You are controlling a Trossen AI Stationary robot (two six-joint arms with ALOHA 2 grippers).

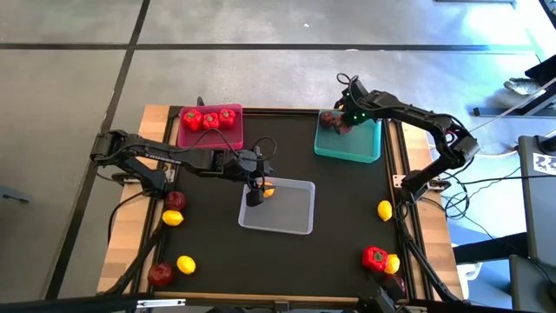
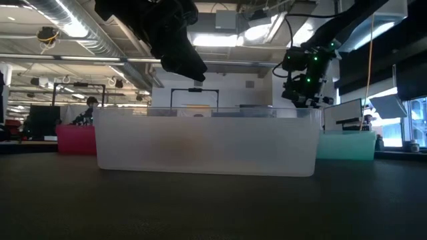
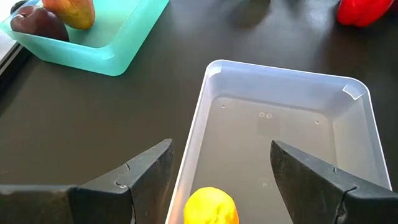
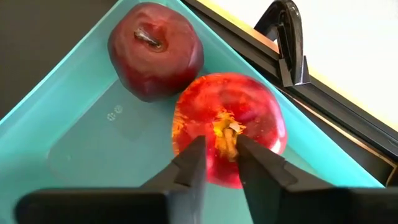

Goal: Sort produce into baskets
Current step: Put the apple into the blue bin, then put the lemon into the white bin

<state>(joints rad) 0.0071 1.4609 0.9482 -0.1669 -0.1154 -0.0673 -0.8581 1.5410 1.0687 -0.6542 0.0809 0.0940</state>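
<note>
Your right gripper [image 4: 221, 158] sits over the teal basket [image 1: 358, 149] at upper right of the overhead frame, fingers narrowly parted around the stem of a red-yellow apple [image 4: 229, 126] lying in the tray; can't tell if it's actually pinching. A darker apple [image 4: 155, 50] touches it. Your left gripper [image 3: 217, 177] hangs with fingers apart over the clear basket [image 1: 291, 217] at center, a lemon [image 3: 211, 206] lying below in it. Three peppers [image 1: 209, 118] fill the pink basket [image 1: 198, 136] at upper left. Loose produce lies along the lower left and lower right of the table [image 1: 208, 226].
</note>
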